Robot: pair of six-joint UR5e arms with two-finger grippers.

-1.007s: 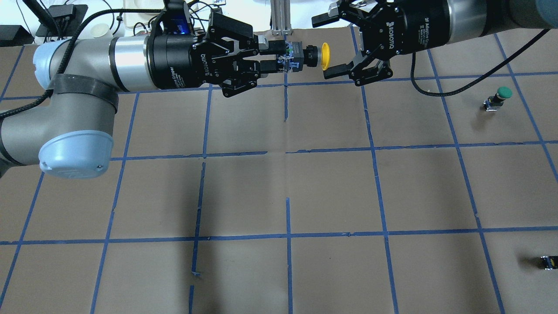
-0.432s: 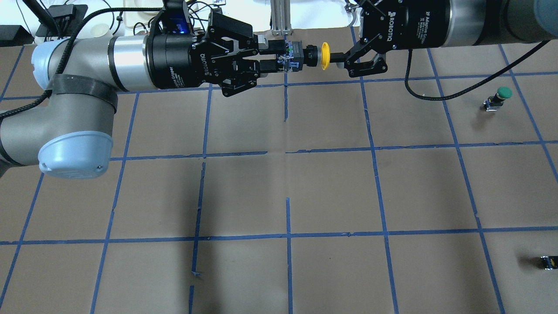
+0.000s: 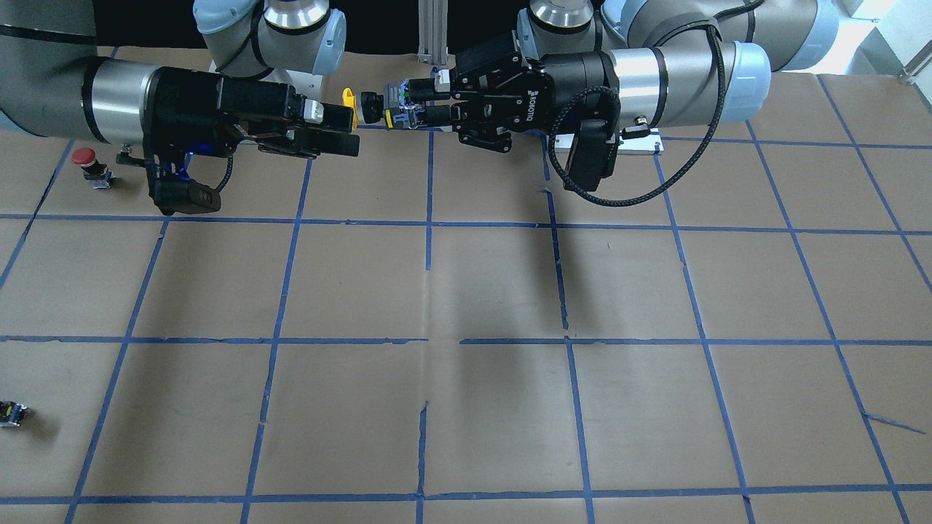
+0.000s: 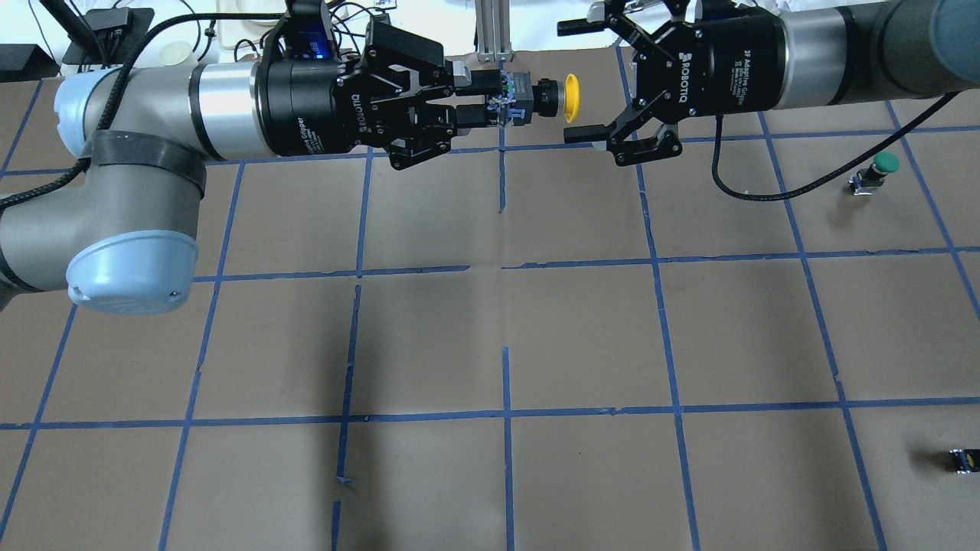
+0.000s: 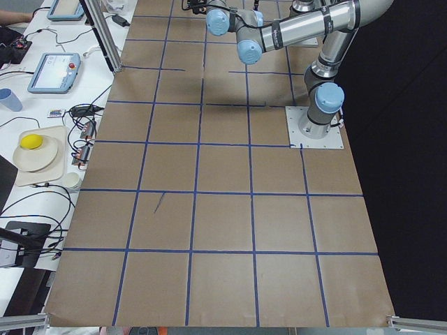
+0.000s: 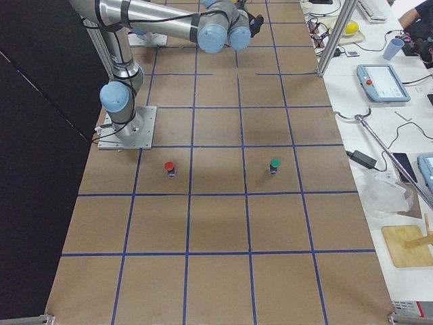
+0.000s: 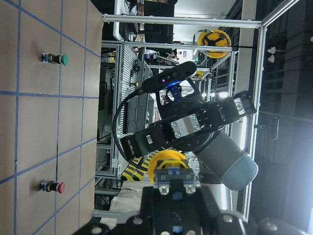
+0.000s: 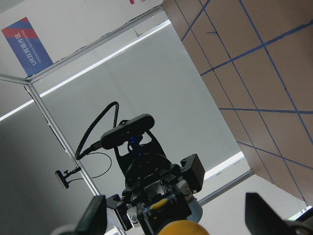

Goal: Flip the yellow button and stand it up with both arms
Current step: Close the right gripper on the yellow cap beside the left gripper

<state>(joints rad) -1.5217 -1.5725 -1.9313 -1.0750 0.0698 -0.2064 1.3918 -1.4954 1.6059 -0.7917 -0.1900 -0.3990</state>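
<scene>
My left gripper (image 4: 496,99) is shut on the black and grey switch body of the yellow button (image 4: 570,98) and holds it level in the air over the table's far edge. The cap faces my right gripper (image 4: 582,81). That gripper is open, with its two fingers spread wide on either side of the cap and not touching it. In the front-facing view the yellow cap (image 3: 349,100) sits just off the right gripper's fingers (image 3: 331,115). The left wrist view shows the cap (image 7: 168,160) beyond the switch body. The right wrist view shows it (image 8: 183,227) low between the fingers.
A green-capped button (image 4: 880,168) stands on the brown gridded table at the right. A tiny dark block with a yellow spot (image 4: 963,460) lies at the near right edge. A red-capped button (image 3: 89,163) stands under the right arm. Cables and devices lie beyond the far edge.
The right gripper was open a second ago, then showed narrow at the cap. Now its fingers are spread wide around the cap. The left gripper and the button have not moved.
</scene>
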